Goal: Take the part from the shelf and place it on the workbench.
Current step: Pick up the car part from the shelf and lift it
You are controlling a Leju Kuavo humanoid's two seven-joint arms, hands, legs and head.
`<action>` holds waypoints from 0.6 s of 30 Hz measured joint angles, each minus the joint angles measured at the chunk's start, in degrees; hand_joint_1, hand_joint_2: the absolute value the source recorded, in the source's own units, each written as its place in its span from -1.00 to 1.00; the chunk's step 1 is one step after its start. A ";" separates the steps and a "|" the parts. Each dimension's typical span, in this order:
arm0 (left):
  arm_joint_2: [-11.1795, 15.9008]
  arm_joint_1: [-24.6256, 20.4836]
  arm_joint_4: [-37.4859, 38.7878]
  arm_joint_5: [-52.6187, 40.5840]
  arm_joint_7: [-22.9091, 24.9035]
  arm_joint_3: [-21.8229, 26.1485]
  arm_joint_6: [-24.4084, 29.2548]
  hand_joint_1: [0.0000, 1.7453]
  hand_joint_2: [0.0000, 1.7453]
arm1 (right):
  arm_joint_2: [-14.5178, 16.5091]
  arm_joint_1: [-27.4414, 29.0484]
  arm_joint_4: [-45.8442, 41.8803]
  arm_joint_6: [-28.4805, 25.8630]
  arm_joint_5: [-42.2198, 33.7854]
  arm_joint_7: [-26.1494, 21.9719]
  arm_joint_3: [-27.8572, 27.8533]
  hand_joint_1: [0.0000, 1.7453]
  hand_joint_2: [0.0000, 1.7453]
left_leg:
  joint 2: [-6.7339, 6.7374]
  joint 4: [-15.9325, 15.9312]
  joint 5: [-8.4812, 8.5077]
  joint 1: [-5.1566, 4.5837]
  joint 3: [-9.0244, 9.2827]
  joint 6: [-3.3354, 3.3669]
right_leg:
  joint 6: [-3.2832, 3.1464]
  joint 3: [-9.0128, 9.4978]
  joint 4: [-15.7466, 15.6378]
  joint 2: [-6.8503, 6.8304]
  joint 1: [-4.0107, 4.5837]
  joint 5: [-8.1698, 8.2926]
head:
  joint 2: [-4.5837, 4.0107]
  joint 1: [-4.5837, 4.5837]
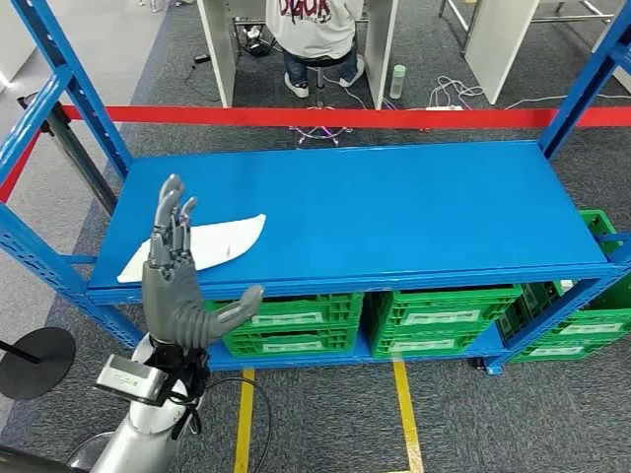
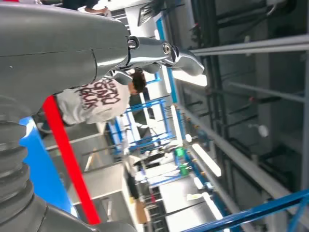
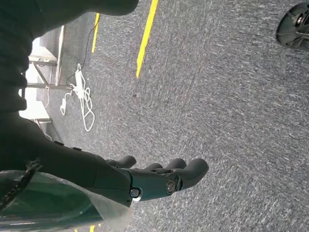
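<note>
Head view, looking down on a blue metal shelf with a flat blue deck and slanted blue uprights at both ends. Near the deck's left front corner, a flat white part, long and curved to a point at one end, lying on the blue surface. Raised in front of that corner, the left hand on its silver arm, palm upright, fingers straight and apart, thumb stuck out to the side, nothing held; fingers overlapping the white part in the picture, fingertips reaching past its far edge, contact impossible to judge. Under the deck, a row of green crates with white labels, more of them at the far right. Beyond the shelf, a red barrier tape stretched across, then a person in a white printed top and jeans seated on a stool between white desk panels. On the grey carpet, yellow floor lines and a round black base at the far left. Right wrist view, turned on its side: right hand hanging over grey carpet, dark fingers gently curved and spread, holding nothing, with a tangled white cable on the floor nearby.
</note>
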 joint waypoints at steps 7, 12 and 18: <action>2.99 -5.34 4.86 -13.35 10.07 -0.48 -4.42 -1.00 1.00 | 0.00 -0.02 0.00 0.37 0.40 -0.01 -0.17 -1.00 1.00 | 0.00 0.00 0.04 0.00 0.01 0.00 | 0.00 0.00 0.00 0.01 0.00 0.01 | 0.00 0.00; 6.30 -13.34 11.34 -26.87 18.62 -2.73 -8.29 -1.00 1.00 | 0.00 -0.07 0.00 0.89 0.83 -0.33 -0.20 -1.00 1.00 | 0.00 0.00 0.08 0.00 0.01 0.01 | 0.01 -0.01 0.01 0.02 0.00 0.07 | -0.01 0.01; 9.30 -21.81 18.35 -36.15 23.73 -6.11 -12.25 -1.00 1.00 | -0.02 -0.09 0.00 1.07 0.87 -0.46 -0.20 -1.00 1.00 | 0.00 0.01 0.09 0.00 0.00 0.00 | 0.02 -0.01 0.02 0.04 0.00 0.08 | -0.01 0.00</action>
